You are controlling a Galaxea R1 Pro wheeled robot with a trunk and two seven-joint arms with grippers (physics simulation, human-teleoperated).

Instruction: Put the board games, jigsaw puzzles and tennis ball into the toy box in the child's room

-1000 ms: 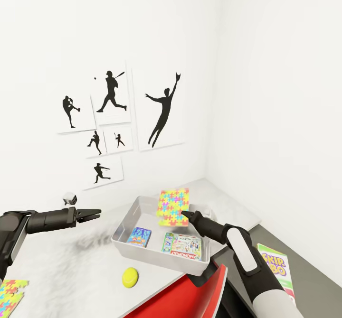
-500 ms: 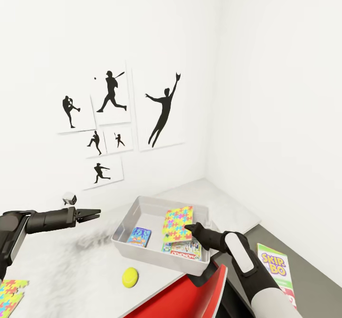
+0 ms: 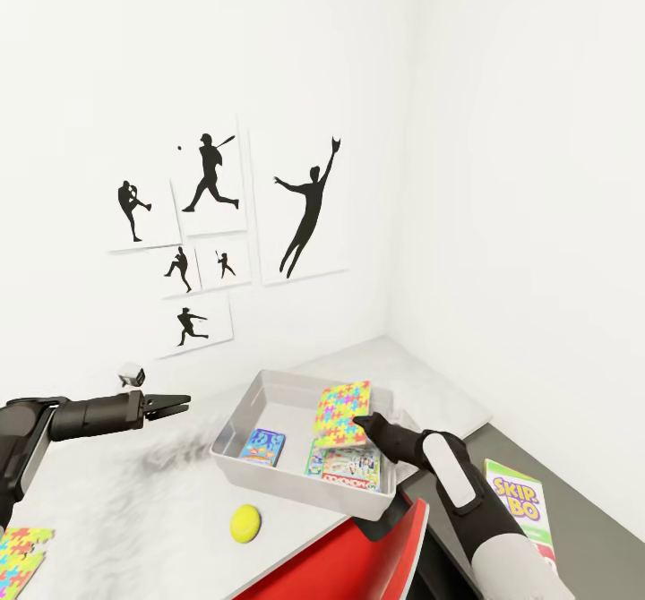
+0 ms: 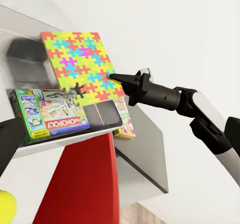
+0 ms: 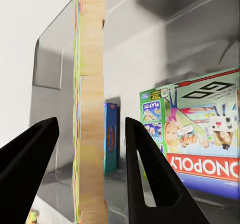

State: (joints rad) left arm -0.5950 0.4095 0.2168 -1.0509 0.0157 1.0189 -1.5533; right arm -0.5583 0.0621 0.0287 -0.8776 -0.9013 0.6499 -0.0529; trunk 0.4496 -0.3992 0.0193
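My right fingers [image 5: 90,174] stand apart around the yellow jigsaw-patterned slab [image 3: 341,414], tilted over the grey flared bin [image 3: 235,425]. Two printed boxes lie beneath them; the yellow-green ball [image 3: 245,522] waits on the desk [image 3: 116,501]. My left fingers [image 3: 177,400] are wide apart.

Hidden and cut-off parts around the toy box

In the head view a jigsaw puzzle [image 3: 341,414] is covering the upper part of the Monopoly box [image 3: 345,468], the second puzzle [image 3: 18,558] is running off the lower left edge, and the Skip-Bo box [image 3: 521,507] is sitting partly behind the right arm. In the left wrist view the tennis ball [image 4: 6,204] is showing only as a sliver.
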